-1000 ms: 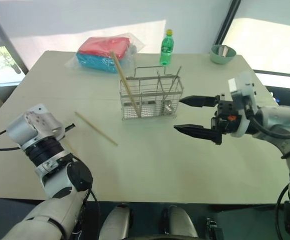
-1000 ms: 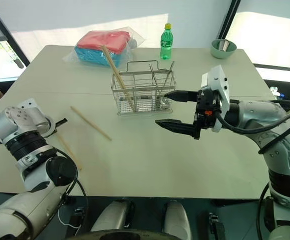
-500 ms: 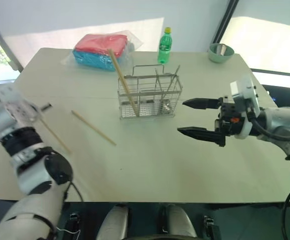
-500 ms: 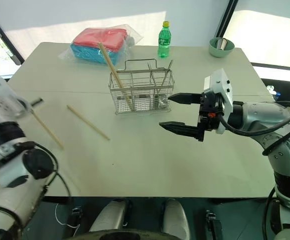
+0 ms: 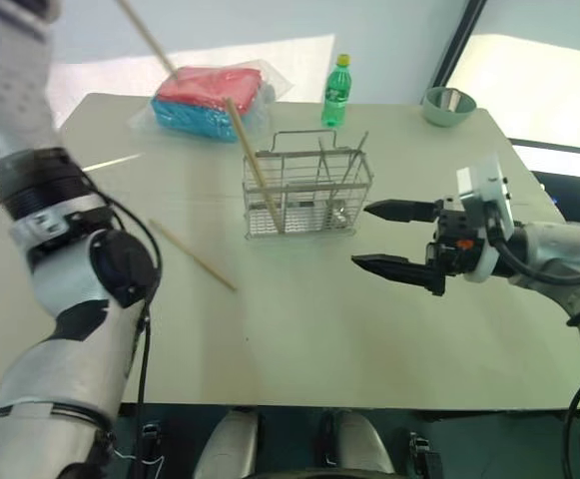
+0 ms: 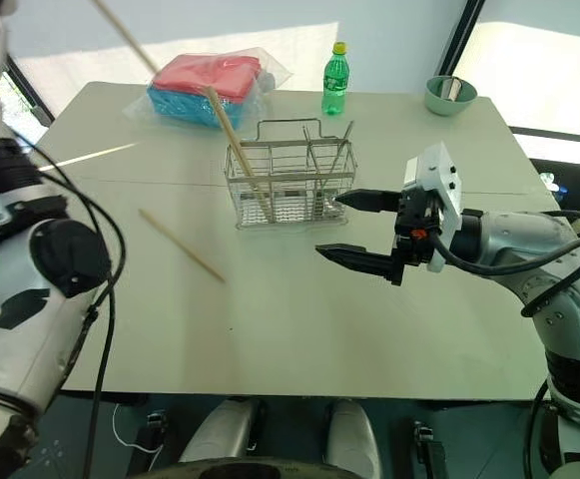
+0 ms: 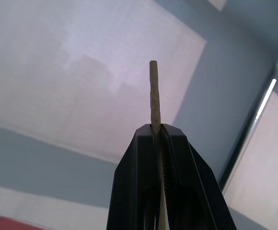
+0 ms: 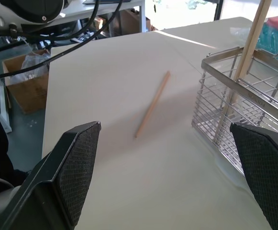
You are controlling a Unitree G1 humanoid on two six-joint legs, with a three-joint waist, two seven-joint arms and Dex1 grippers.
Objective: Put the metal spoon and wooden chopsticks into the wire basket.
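Left gripper [image 7: 159,132] clenched on 1 pale wooden chopstick [image 7: 154,93], raised high at 11 o'clock, presumably for carrying over the basket [image 5: 307,195]. Right gripper [image 5: 394,239] released, jaws wide, waiting at the basket's 4 o'clock. A 2nd stick [image 5: 254,165] leans inside the silver wire-grid basket; a 3rd [image 5: 192,254] lies on the matte table [image 5: 299,329] at its 8 o'clock. Thin metal handles, likely the spoon [image 5: 352,160], stand inside.

Indoor robot test room or laboratory. A plain white table [image 5: 299,329] stands before large roller-shaded windows [image 5: 539,70]; beside the table, a cardboard box [image 8: 26,88] sits on the floor under a desk among loose black cables [image 8: 76,26].
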